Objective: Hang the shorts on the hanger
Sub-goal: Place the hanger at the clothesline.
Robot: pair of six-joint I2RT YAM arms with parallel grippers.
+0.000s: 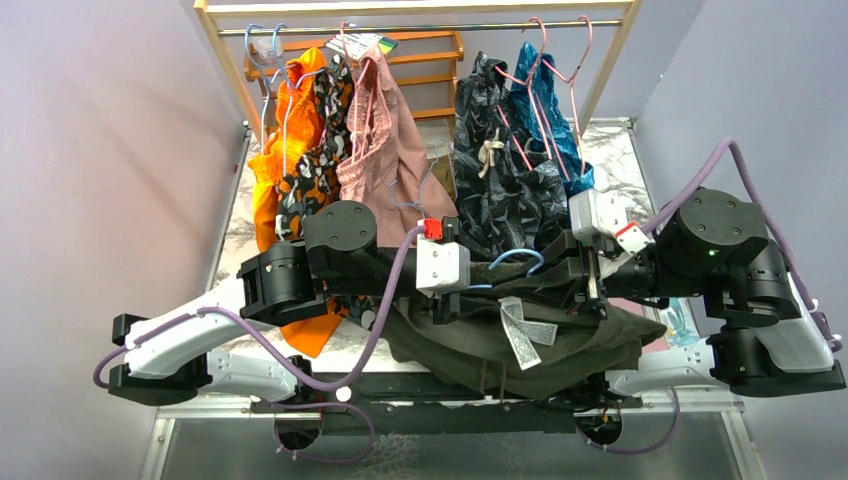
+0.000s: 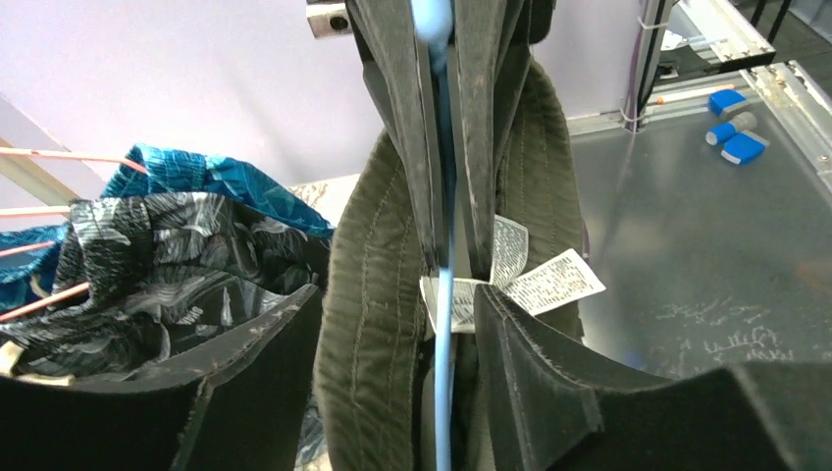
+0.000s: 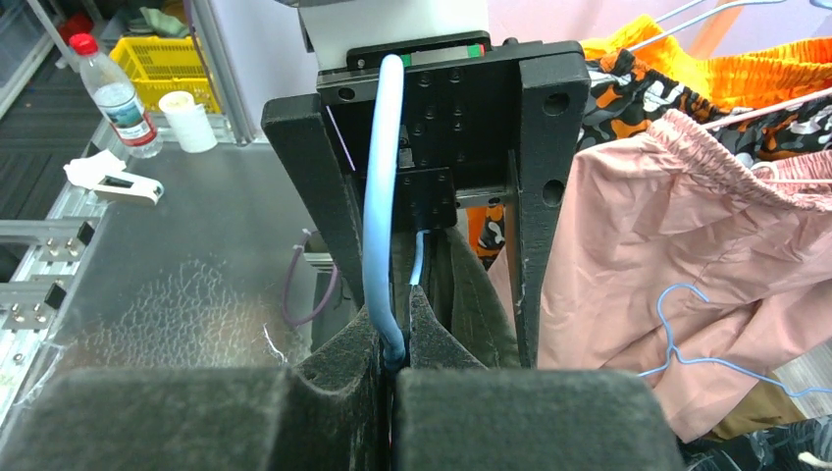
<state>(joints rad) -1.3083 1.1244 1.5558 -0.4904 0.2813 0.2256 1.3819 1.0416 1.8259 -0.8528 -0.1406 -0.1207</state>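
Between the two wrists, shorts [image 1: 580, 345]: dark olive-green cloth with a stitched waistband, bunched in folds and sagging toward the near edge of the table [image 1: 620, 150]. The waistband fold stands upright between the grippers in the left wrist view.
Left arm [image 1: 340, 245]: reaches in from the left, forearm roughly level, wrist turned toward the right arm.
Right arm [image 1: 720, 250]: reaches in from the right, also roughly level, meeting the left arm head-on.
Hanger [image 3: 381, 196]: thin light-blue wire running from one gripper to the other alongside the waistband. A short loop shows above the cloth from overhead.
Left gripper [image 2: 392, 314]: jaws apart, one pad on each side of the waistband fold and the wire, with a gap visible beside the wire.
Right gripper [image 3: 394, 368]: pads pressed together, pinching the hanger wire at the fingertips, olive cloth just beside them.
Label [image 2: 554, 285]: white, printed, sticking out of the waistband near the wire.
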